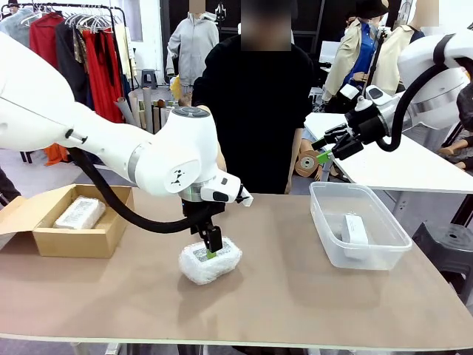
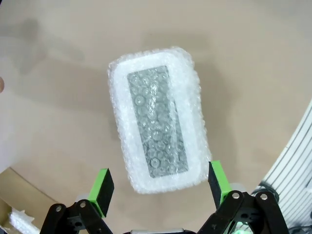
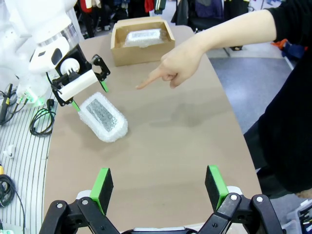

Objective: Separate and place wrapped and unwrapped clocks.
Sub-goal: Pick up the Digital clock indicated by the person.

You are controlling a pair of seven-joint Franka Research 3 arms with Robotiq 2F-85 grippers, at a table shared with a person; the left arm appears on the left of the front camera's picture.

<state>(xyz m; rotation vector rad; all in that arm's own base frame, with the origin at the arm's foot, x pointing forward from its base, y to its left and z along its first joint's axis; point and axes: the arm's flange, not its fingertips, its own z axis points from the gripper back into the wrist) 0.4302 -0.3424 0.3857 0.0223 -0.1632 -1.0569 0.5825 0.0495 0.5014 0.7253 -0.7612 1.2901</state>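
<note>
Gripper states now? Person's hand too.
Left gripper: open, over the bundle, nothing held.
Right gripper: open, empty.
Person's hand: pointing, empty.

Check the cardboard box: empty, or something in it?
Not empty. One bubble-wrapped bundle lies inside the cardboard box, whose flap is open; the right wrist view shows it too.

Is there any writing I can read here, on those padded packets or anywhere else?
Nothing can be read.
Label on the loose wrapped clock: blurred by bubble wrap.
Label on the boxed wrapped clock: too small.
</note>
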